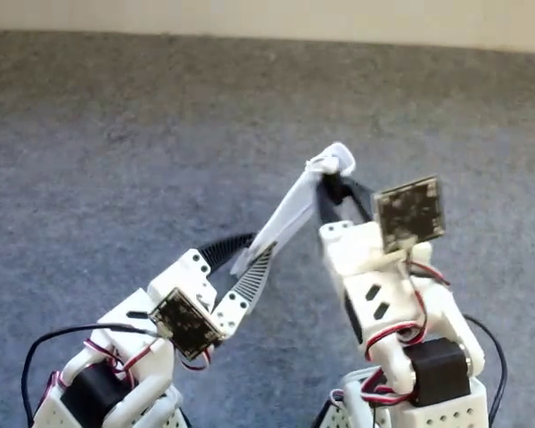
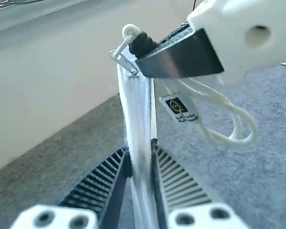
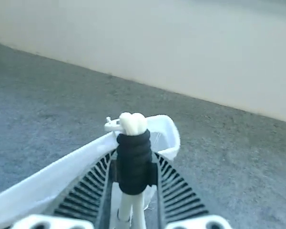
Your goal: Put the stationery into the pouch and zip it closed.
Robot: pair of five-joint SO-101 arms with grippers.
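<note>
Insides of pouch (image 1: 285, 214) hidden; white, flat, taut between left pincer (image 2: 140, 150), clamped on its edge, and right pincer (image 3: 133, 160), gripping the black-wrapped zip pull (image 2: 143, 44).

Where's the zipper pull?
The zipper pull is pinched in the right end effector at the far end of the pouch, centre of the high view; the left end effector clamps the near end.

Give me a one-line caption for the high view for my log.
Left gripper clamps one end of the white pouch, right gripper pinches its zipper pull, stretching it over the grey table.
</note>
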